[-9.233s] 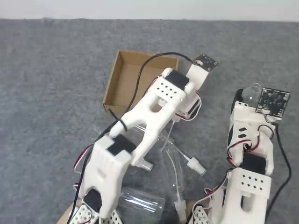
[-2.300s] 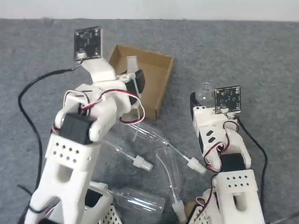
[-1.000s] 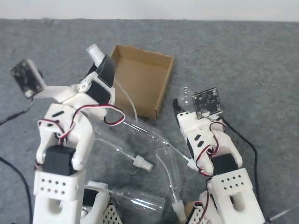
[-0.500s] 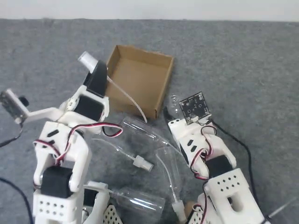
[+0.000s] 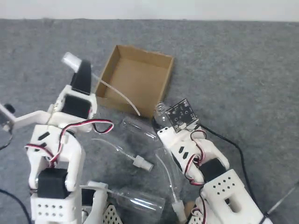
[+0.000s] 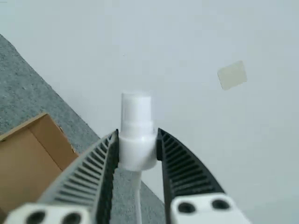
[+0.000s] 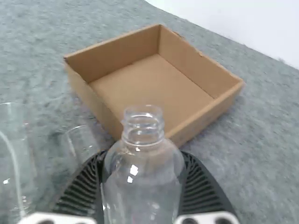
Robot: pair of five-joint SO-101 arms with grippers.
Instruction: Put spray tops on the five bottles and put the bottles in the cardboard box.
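My left gripper [image 6: 136, 149] is shut on a white spray top [image 6: 136, 133], held up in the air to the left of the cardboard box [image 5: 138, 79]; its thin tube [image 5: 119, 94] hangs toward the box's front wall. In the high view that spray top [image 5: 71, 60] sticks out of the left gripper [image 5: 80, 74]. My right gripper [image 7: 142, 170] is shut on a clear bottle [image 7: 141, 158] with an uncapped neck, upright just in front of the box [image 7: 154, 79]. From above, the bottle [image 5: 160, 112] stands at the box's front right corner.
Clear bottles lie on the grey carpet between the arms: one [image 5: 138, 128] near the box, one in the middle and one [image 5: 140, 201] at the front. Loose spray tops [image 5: 141, 163] [image 5: 180, 207] with tubes lie among them. The carpet to the right and behind the box is open.
The left arm swung left and back from beside the box's front right corner, carrying the spray top. The right arm brought the bottle leftward, close to the box's front corner.
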